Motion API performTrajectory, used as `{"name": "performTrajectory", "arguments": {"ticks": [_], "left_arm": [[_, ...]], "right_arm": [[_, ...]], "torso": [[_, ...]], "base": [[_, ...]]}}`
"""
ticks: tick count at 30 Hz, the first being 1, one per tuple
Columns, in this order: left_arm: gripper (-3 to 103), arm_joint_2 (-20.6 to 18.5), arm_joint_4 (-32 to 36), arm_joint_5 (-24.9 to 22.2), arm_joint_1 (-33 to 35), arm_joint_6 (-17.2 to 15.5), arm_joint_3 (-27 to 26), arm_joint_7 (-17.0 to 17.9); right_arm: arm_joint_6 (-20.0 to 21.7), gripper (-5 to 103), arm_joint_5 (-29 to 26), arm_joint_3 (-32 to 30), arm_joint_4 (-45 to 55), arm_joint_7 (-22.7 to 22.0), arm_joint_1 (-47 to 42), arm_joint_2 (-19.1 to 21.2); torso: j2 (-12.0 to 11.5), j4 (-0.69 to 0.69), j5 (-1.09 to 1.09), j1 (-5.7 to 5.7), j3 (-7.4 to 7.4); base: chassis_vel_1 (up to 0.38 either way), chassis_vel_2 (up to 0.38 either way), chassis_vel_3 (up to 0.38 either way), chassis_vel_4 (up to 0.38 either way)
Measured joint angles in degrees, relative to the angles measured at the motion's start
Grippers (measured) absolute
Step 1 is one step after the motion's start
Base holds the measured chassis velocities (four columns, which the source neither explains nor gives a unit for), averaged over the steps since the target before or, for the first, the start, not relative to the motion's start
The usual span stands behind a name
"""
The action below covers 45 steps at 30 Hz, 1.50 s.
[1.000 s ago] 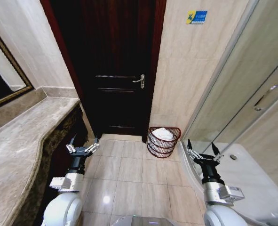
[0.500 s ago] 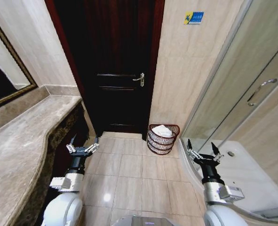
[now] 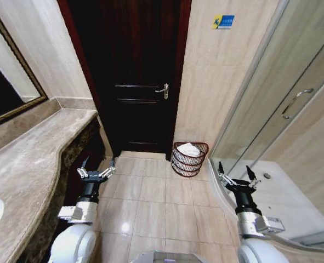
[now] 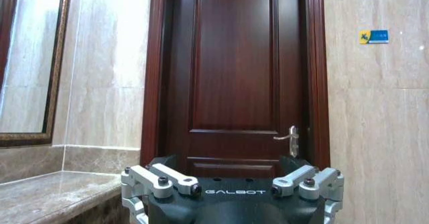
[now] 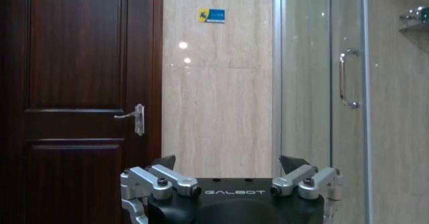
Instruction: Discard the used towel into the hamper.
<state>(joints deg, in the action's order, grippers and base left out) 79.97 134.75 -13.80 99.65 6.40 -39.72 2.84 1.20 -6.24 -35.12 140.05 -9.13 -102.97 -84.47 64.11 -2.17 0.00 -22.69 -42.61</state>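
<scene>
Against the tiled wall at about one o'clock from the robot stands the hamper [image 3: 189, 159], just right of the dark wooden door [image 3: 134, 76], with a white towel [image 3: 189, 149] already lying inside it. Both arms hang low and idle: the left gripper [image 3: 97, 167] at ten o'clock beside the marble counter [image 3: 35, 159], the right gripper [image 3: 234, 175] at two o'clock near the glass shower door [image 3: 282, 104], each with its fingers spread wide and holding nothing. Judging by this, the discarding looks finished, so the next move calls for little beyond keeping clear. "GALBOT" is printed on each gripper body; a small blue-and-yellow sign [image 3: 223, 21] on the wall is too small to read
</scene>
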Motion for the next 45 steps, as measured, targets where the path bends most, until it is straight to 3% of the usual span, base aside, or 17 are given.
{"name": "performTrajectory", "arguments": {"ticks": [45], "left_arm": [[100,0.0,0.0,0.0,0.0,0.0,0.0,0.0]], "right_arm": [[0.0,100,0.0,0.0,0.0,0.0,0.0,0.0]], "torso": [[0.0,0.0,0.0,0.0,0.0]], "base": [[0.08,-0.084,-0.082,0.081]]}}
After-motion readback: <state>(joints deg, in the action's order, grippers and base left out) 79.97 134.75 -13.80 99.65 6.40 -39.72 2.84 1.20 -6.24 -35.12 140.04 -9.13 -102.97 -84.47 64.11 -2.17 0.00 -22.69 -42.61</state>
